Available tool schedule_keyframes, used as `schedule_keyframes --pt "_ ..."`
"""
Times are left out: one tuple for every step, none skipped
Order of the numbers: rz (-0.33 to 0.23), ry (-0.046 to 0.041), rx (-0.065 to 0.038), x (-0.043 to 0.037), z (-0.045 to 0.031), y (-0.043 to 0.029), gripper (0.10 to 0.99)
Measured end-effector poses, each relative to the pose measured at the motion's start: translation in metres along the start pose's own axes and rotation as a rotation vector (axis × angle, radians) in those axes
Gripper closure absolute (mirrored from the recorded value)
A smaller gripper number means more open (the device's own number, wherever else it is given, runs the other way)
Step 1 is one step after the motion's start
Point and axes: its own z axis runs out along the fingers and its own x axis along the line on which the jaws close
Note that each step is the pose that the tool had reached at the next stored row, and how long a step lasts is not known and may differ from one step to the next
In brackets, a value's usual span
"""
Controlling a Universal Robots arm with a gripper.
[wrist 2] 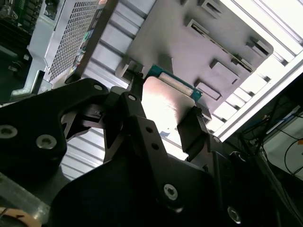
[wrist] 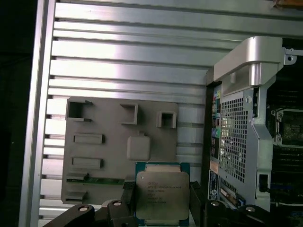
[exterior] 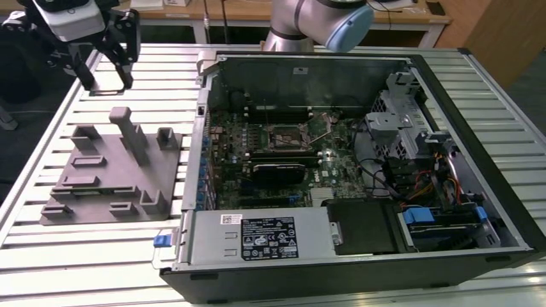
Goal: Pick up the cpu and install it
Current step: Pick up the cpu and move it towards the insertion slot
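The cpu (wrist: 160,191), a flat square chip with a pale metal top and a green edge, sits between the two black fingers (wrist: 197,195) of my gripper (wrist: 161,201), which is shut on it. In the second wrist view the cpu (wrist 2: 165,101) shines brightly between the fingers (wrist 2: 191,128) of the gripper (wrist 2: 163,113). It hangs above the grey moulded tray (wrist: 109,156), near the tray's edge. In the exterior view the gripper (exterior: 104,75) is high at the far left, beyond the tray (exterior: 102,173). The motherboard's dark square socket (exterior: 286,135) lies inside the open computer case.
The open computer case (exterior: 358,268) takes up the middle and the exterior view's right of the slatted metal table (exterior: 111,256). Its perforated rear wall (wrist: 232,142) stands close beside the tray. The arm's base (exterior: 320,22) rises behind the case. Cables and drive cages (exterior: 426,166) fill the case's right side.
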Motion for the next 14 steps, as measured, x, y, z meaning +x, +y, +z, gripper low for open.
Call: schedule_keyframes --pt "0.000 0.0000 0.000 -0.0020 0.0001 0.0000 0.545" --pt "0.000 0.0000 0.000 -0.0040 0.0001 0.0000 0.545" --pt "0.000 0.0001 0.000 -0.0060 0.0001 0.0000 0.545" --pt "0.000 0.0000 0.000 -0.0080 0.0002 0.0000 0.545" --pt "0.000 0.0000 0.000 -0.0101 0.0003 0.0000 0.545" --pt "0.000 0.0000 0.000 -0.0124 0.0003 0.0000 0.545" --pt "0.000 0.0000 0.000 -0.0146 0.0004 0.0000 0.545" --pt "0.000 0.0000 0.000 -0.0169 0.0005 -0.0001 0.545" --pt "0.000 0.0000 0.000 -0.0193 0.0005 -0.0001 0.545" --pt "0.000 0.0000 0.000 -0.0217 0.0006 -0.0001 0.545" --pt "0.000 0.0000 0.000 -0.0242 0.0006 -0.0001 0.545" --pt "0.000 0.0001 0.000 -0.0267 0.0007 -0.0001 0.545" --pt "0.000 0.0001 0.000 -0.0292 0.0008 -0.0001 0.545" --pt "0.000 0.0002 0.000 -0.0318 0.0008 -0.0001 0.545"
